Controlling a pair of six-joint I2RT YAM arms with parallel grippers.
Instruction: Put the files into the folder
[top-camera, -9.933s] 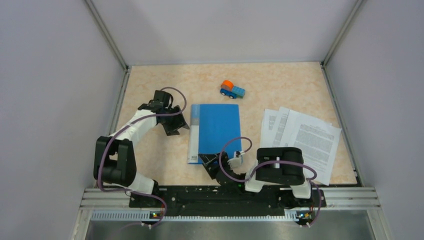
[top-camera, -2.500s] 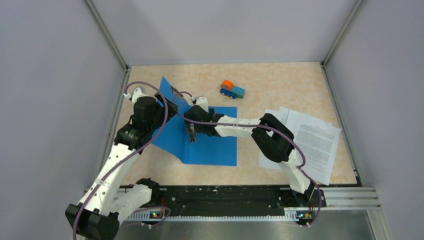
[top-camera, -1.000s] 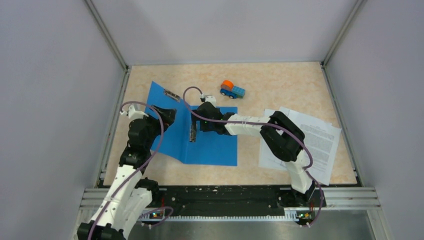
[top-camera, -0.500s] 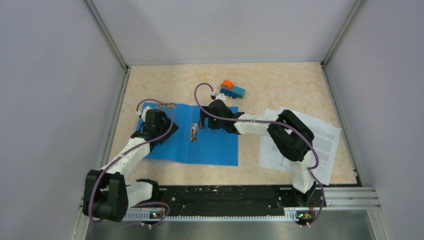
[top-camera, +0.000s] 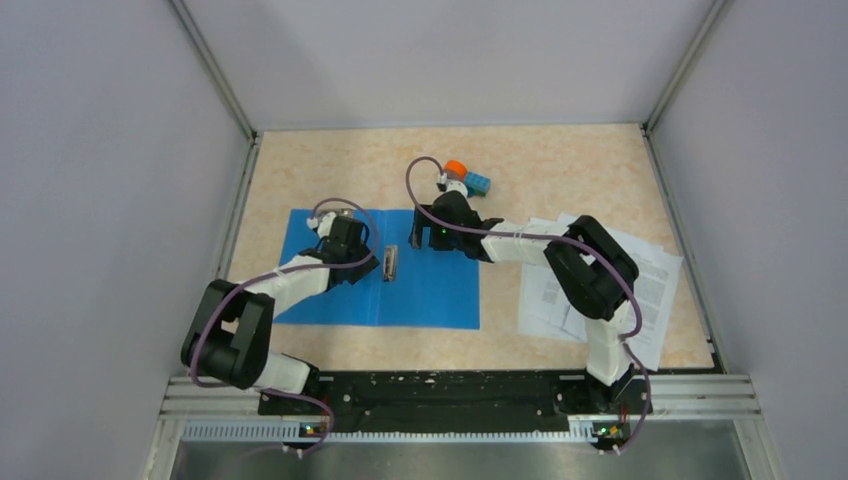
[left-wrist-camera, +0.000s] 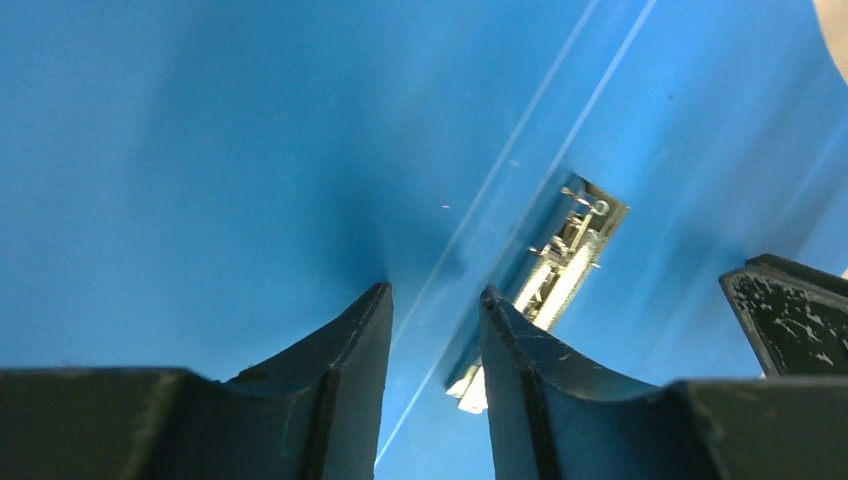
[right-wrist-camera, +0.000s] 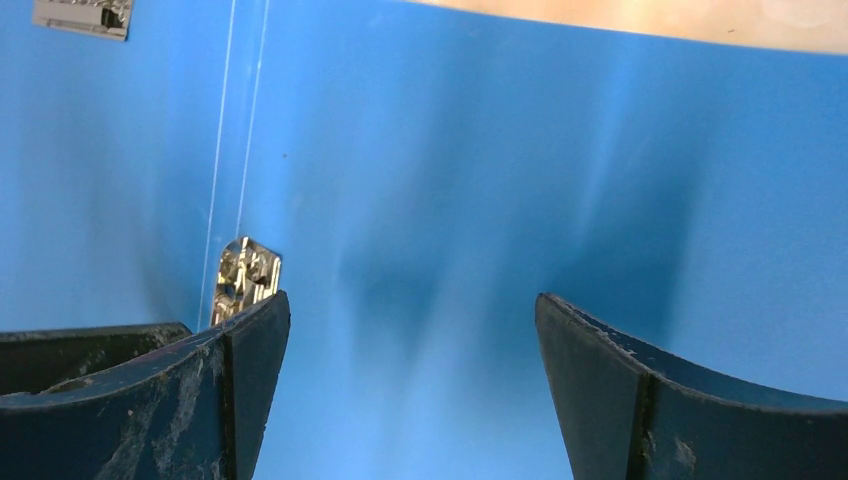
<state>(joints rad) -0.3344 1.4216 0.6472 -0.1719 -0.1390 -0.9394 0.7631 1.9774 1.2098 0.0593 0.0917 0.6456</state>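
The blue folder lies open and flat on the table, with its metal clip along the spine. My left gripper rests low over the left cover, its jaws a little apart and empty; in the left wrist view the clip lies just beyond the fingertips. My right gripper is open wide and empty over the right cover's far edge; the right wrist view shows blue folder and the clip. The files lie in a loose fan to the right, partly under my right arm.
A small blue-and-orange toy truck stands just behind my right gripper. A second small metal piece sits at the left cover's far edge. Grey walls enclose the table on three sides; the arm bases and rail run along the near edge.
The folder's left cover, raised before, now lies flat to the left. My left gripper came down and right toward the spine. My right gripper moved right and back toward the truck.
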